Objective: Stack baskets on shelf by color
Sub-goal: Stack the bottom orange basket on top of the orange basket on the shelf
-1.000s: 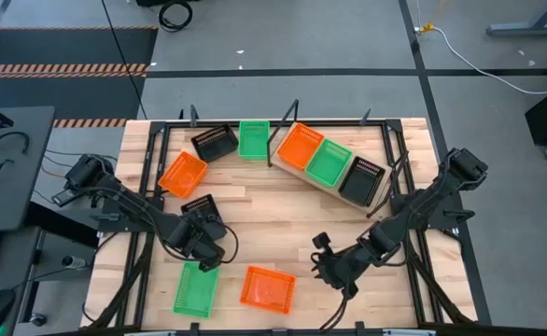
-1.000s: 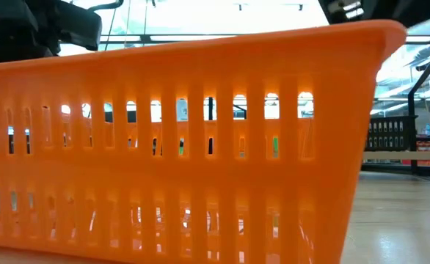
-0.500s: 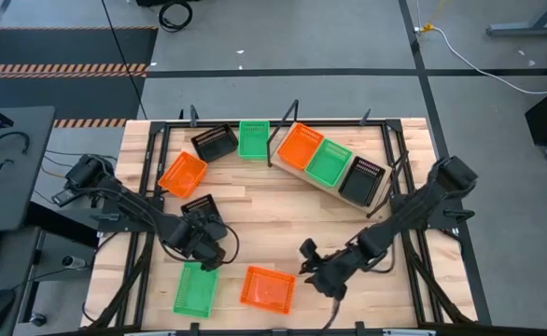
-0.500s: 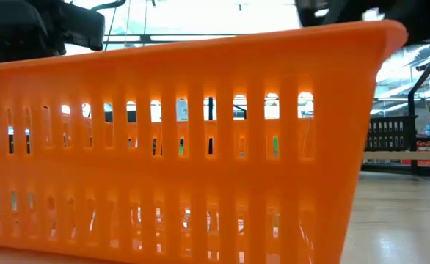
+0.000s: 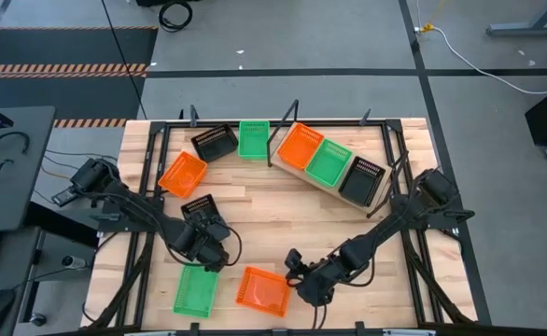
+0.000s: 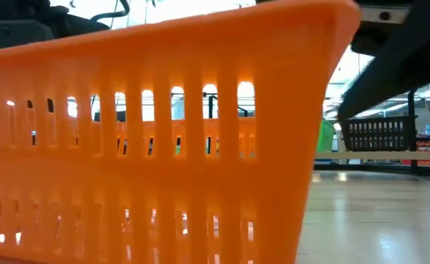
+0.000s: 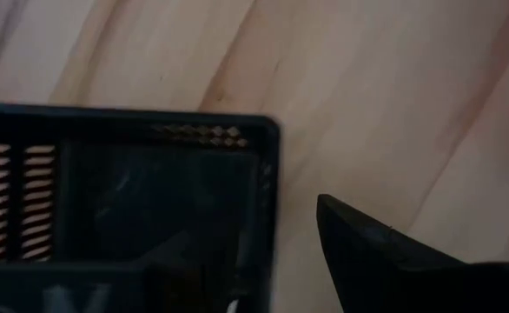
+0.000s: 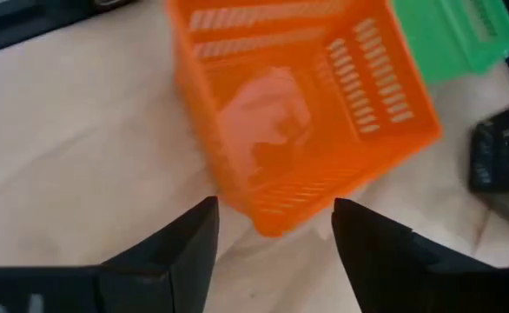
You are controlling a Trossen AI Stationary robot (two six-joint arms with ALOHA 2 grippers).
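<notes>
The pale shelf board (image 5: pixel 301 177) lies slantwise at the far right and carries an orange (image 5: pixel 301 146), a green (image 5: pixel 329 161) and a black basket (image 5: pixel 361 180). Loose on the table are a black (image 5: pixel 215 142), green (image 5: pixel 253 138), orange (image 5: pixel 182 174), black (image 5: pixel 199 209), green (image 5: pixel 196 287) and orange basket (image 5: pixel 262 291). My right gripper (image 8: pixel 272 239) is open, with the near orange basket's corner (image 8: pixel 267 222) between its fingers. My left gripper (image 5: pixel 204 245) is open at the near end of the black basket (image 7: pixel 133 200). One finger (image 7: pixel 385 261) stands outside the basket's end wall; the other is hidden. My right gripper comes down at a slant from the table's right at the near orange basket's right-hand corner (image 8: pixel 267 222), which lies between the open fingers. The basket rests flat on the table. I cannot tell whether a finger touches it.
A black frame (image 5: pixel 283 121) runs around the tabletop and stands up at the far edge. The orange basket (image 6: pixel 149 147) fills the low view, with my right arm (image 6: pixel 398 59) above its right end. Bare planks (image 5: pixel 273 219) lie mid-table.
My right gripper has gone toward the table's left and near edges, up to the near orange basket. The basket has slid a little toward the left and turned slightly. My left gripper has edged a little toward the near edge.
</notes>
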